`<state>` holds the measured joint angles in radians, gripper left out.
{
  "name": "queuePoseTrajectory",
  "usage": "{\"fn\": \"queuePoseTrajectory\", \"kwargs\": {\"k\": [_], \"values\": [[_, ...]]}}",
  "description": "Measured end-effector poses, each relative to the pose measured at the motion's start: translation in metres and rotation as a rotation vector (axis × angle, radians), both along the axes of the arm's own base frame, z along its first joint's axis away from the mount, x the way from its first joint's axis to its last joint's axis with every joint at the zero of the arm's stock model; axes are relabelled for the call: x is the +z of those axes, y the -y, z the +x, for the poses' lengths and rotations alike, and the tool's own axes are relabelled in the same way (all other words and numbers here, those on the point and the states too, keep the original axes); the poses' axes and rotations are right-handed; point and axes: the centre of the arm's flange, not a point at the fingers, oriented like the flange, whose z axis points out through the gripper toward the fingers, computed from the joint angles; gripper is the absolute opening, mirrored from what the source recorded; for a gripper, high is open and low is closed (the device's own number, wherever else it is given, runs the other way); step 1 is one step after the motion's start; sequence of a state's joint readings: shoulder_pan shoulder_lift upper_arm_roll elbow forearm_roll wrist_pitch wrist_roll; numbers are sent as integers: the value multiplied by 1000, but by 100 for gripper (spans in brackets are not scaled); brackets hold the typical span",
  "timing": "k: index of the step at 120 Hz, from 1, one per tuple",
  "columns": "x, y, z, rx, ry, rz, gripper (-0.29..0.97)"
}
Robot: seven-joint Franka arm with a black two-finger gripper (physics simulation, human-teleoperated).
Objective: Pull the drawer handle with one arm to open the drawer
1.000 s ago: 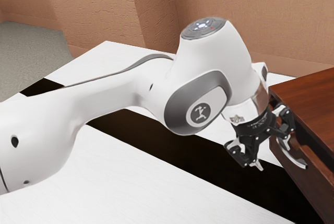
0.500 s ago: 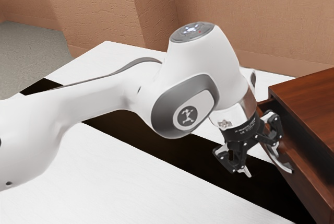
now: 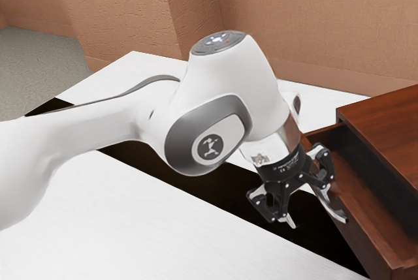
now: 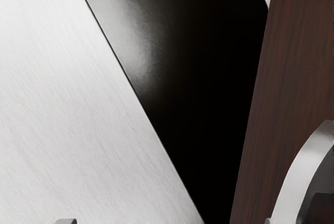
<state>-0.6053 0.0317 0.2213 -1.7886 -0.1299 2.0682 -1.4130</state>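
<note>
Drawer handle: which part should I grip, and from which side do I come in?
Grip the handle at the middle of its curved bar, where it arches off the drawer front and leaves a gap behind. Come from the front, the exterior view's left, straight at that face.

- white arm (image 3: 215, 97) with grey joint covers
- black hand (image 3: 307, 195)
- dark red-brown drawer (image 3: 366, 228), fine wood grain
- silver-grey handle (image 3: 334, 207)
- white table (image 3: 130, 228), crossed by a glossy black band (image 3: 215, 195)
</note>
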Motion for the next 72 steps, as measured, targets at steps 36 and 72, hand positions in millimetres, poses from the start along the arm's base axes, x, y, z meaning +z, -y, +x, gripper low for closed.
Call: {"fn": "queuePoseTrajectory", "kwargs": {"k": [36, 72], "values": [[1, -13, -16, 1, -8, 6, 42], [6, -26, -31, 3, -19, 11, 42]]}}
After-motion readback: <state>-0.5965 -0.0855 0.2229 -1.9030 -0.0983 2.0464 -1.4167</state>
